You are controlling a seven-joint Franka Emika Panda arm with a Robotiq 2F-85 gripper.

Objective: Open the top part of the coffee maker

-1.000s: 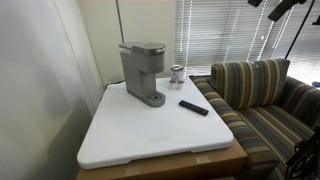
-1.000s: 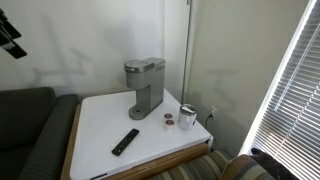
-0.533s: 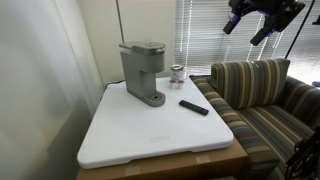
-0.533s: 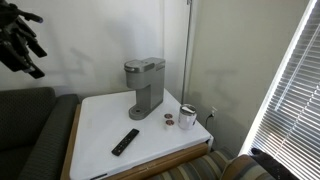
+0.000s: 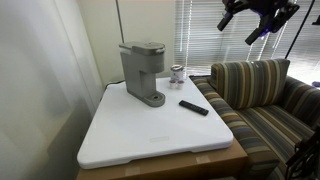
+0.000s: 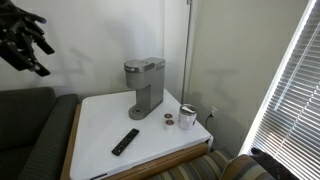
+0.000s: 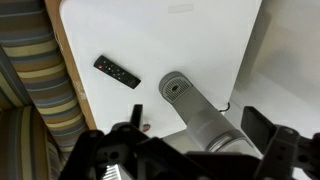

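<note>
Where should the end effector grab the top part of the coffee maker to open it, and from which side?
Take the top part by its front lip, the end overhanging the oval base, coming from above and in front. It lies flat and closed, and the column of the coffee maker stands behind, so the hinge is probably there.
</note>
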